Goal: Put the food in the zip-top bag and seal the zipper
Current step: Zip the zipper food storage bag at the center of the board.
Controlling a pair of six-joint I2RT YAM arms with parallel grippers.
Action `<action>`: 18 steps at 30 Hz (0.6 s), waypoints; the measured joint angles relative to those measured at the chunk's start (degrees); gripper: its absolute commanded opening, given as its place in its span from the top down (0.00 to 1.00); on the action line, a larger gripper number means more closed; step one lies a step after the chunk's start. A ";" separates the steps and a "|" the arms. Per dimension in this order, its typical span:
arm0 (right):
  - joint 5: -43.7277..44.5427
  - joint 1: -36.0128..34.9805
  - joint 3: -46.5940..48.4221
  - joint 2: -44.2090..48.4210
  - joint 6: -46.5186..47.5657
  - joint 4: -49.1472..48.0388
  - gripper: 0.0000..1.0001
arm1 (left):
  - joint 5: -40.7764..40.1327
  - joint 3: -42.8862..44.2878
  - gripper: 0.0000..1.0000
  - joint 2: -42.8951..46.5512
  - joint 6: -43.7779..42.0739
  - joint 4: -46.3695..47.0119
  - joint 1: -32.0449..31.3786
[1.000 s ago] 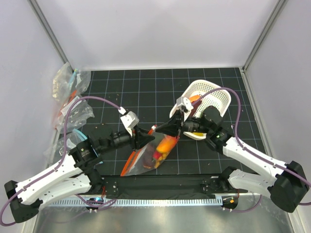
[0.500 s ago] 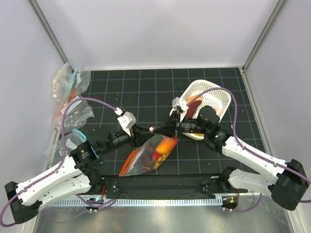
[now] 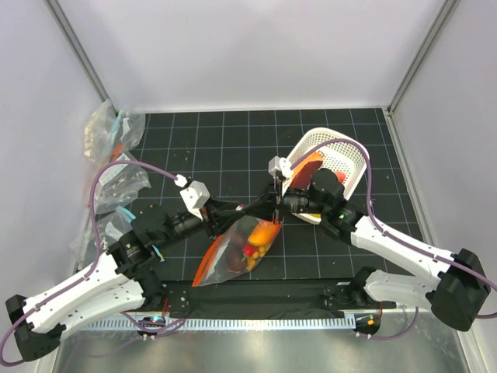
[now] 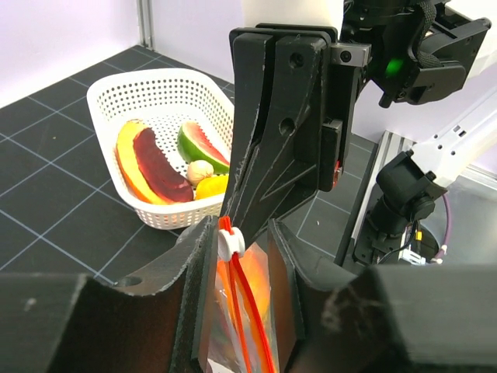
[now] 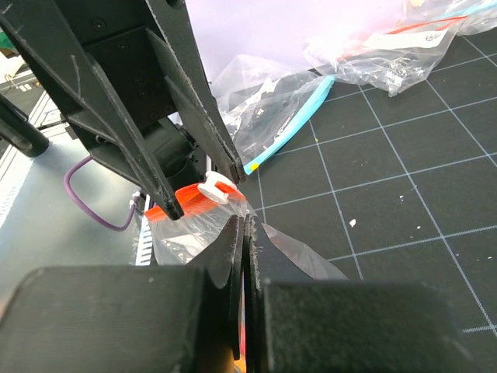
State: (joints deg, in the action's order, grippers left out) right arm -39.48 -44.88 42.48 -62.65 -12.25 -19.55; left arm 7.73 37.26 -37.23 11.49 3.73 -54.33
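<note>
The zip-top bag [image 3: 230, 263] lies at the table's near middle, its top corner lifted. Inside it are food pieces, an orange one [image 3: 266, 231] and a red one [image 3: 250, 250]. The red-orange zipper [image 3: 207, 261] runs along its left edge. My left gripper [image 3: 246, 207] is open, its jaws standing either side of the white slider [image 4: 231, 243] and the zipper [image 4: 248, 315]. The slider rests against the left finger [image 4: 196, 272]. My right gripper [image 5: 247, 227] is shut on the clear bag's edge [image 5: 194, 221], just beside the slider [image 5: 216, 189].
A white lattice basket [image 3: 345, 151] stands behind the right arm with more toy food in it. It also shows in the left wrist view [image 4: 105, 89]. Clear bags with teal marks [image 3: 110, 134] lie along the left wall and also show in the right wrist view [image 5: 268, 105].
Both wrists have shifted a little to the left while staying at the bag's top corner. The bag and the food in it stay where they were.
</note>
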 measured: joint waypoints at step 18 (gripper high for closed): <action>0.85 -0.66 0.15 -0.07 0.15 1.20 0.99 | -0.04 0.00 0.66 -1.14 0.07 -0.11 0.00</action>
State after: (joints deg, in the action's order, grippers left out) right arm -38.63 -45.54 42.63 -62.72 -12.10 -18.35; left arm 7.68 37.26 -38.37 11.55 3.62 -54.33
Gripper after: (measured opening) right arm 0.031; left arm 0.397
